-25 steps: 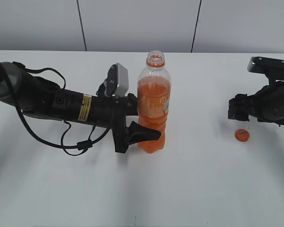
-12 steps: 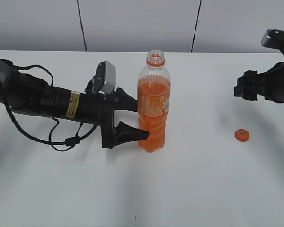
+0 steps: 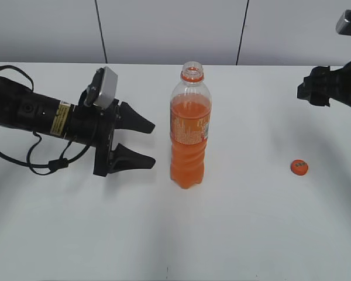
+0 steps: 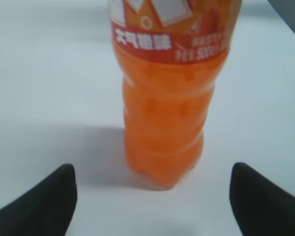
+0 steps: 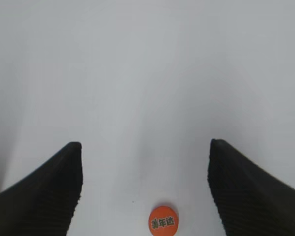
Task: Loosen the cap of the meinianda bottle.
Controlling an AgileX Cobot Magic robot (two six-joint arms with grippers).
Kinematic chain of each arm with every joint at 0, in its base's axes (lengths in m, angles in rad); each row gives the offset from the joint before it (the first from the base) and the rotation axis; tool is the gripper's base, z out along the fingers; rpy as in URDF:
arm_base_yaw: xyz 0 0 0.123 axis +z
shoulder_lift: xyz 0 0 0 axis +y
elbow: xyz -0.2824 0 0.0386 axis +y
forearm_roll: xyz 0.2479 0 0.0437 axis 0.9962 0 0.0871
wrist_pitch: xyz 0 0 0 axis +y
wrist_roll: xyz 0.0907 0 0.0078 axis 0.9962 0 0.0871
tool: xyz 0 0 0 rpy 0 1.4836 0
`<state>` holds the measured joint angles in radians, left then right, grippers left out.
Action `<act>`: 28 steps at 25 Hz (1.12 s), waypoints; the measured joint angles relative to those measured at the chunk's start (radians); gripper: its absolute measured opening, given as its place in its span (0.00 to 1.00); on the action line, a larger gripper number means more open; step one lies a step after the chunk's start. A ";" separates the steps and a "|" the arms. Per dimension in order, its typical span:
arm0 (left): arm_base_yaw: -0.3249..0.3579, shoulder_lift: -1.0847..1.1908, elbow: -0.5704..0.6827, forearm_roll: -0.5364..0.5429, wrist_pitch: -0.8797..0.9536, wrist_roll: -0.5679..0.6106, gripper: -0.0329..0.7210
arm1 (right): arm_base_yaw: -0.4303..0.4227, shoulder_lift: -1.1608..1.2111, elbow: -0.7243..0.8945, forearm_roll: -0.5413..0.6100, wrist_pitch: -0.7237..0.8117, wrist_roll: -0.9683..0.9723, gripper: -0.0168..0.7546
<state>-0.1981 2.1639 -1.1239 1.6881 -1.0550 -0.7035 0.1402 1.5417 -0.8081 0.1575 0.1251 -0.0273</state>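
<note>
From my remote station, I am watching the meinianda bottle (image 3: 190, 132) standing upright and uncapped on the white counter (image 3: 234, 234), its orange neck ring showing around an open mouth. The cap (image 3: 299, 167) is lying flat on the counter well to the right of the bottle, top side up. My left end effector (image 3: 141, 143) is hovering just left of the bottle with its 2 fingers (image 3: 134, 121) spread apart, touching nothing; in the left wrist view the bottle (image 4: 169, 93) is sitting beyond the gap between the fingers (image 4: 39, 206). My right end effector (image 5: 145, 184) is hanging far to the bottle's right, its jaws parted and holding nothing, with the cap (image 5: 163, 222) lying on the counter beneath the gap.
</note>
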 joint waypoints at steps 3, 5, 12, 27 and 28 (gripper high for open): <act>0.010 -0.052 0.000 0.011 0.069 -0.006 0.81 | 0.000 -0.023 -0.017 -0.025 -0.004 -0.001 0.79; 0.011 -0.092 0.000 0.015 0.148 -0.025 0.81 | 0.000 -0.037 -0.031 -0.031 -0.007 -0.001 0.79; 0.011 -0.248 0.001 0.004 0.472 -0.159 0.81 | 0.000 -0.081 -0.096 -0.055 -0.008 0.000 0.79; 0.012 -0.493 0.001 -0.445 1.326 -0.202 0.76 | 0.000 -0.141 -0.243 -0.188 -0.004 -0.001 0.79; 0.012 -0.503 0.001 -0.470 1.372 -0.196 0.76 | 0.000 -0.141 -0.254 -0.198 0.000 -0.001 0.79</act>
<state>-0.1863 1.6614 -1.1231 1.2176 0.3166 -0.8996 0.1402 1.4003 -1.0625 -0.0401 0.1255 -0.0285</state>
